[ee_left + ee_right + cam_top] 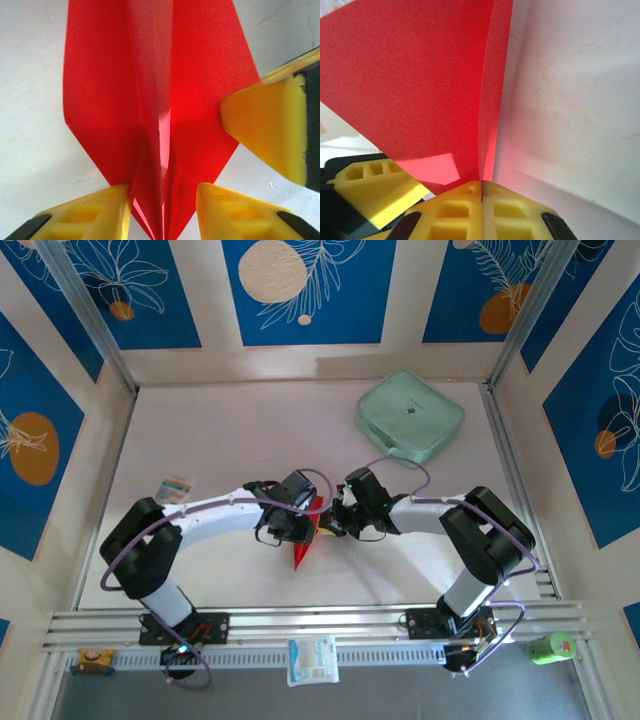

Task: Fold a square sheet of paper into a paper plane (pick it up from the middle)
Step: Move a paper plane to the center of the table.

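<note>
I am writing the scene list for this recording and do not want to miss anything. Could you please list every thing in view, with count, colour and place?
paper plane: one, bright red, partly folded, table centre between the grippers
zip case: one, mint green, far right of table
small packet: one, white with coloured print, left of table
white pouch: one, white, near rail between the arm bases
green item: one, green, near right corner, too small to identify
orange item: one, orange, near left corner
table: one, white
left gripper: one, yellow fingers, apart on either side of the plane's centre crease
right gripper: one, yellow fingers, shut on the plane's fold
</note>
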Available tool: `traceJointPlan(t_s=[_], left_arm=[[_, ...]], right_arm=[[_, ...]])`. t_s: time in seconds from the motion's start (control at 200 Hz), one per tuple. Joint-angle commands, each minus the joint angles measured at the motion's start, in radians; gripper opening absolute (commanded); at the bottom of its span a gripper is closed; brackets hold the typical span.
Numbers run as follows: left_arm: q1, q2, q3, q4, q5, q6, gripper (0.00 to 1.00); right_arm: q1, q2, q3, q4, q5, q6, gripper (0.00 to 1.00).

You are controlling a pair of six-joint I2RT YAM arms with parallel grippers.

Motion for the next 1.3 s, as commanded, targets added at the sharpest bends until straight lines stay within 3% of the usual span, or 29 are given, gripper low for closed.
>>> traceJointPlan(t_s=[0.0, 1.085, 1.295], left_arm=[[-0.011, 0.014, -0.010, 0.013, 0.033, -0.004, 0.38], [-0.018, 0.120, 0.038, 0.018, 0.049, 0.029, 0.19], [-0.018, 0.122, 0.053, 0.001, 0.014, 0.011, 0.09]], right_arm=[[-0.001, -0.005, 0.015, -0.032, -0.006, -0.011, 0.02], [-0.007, -0.005, 0.011, -0.034, -0.016, -0.018, 0.02], [-0.023, -0.039, 0.008, -0.079, -0.002, -0.037, 0.13]])
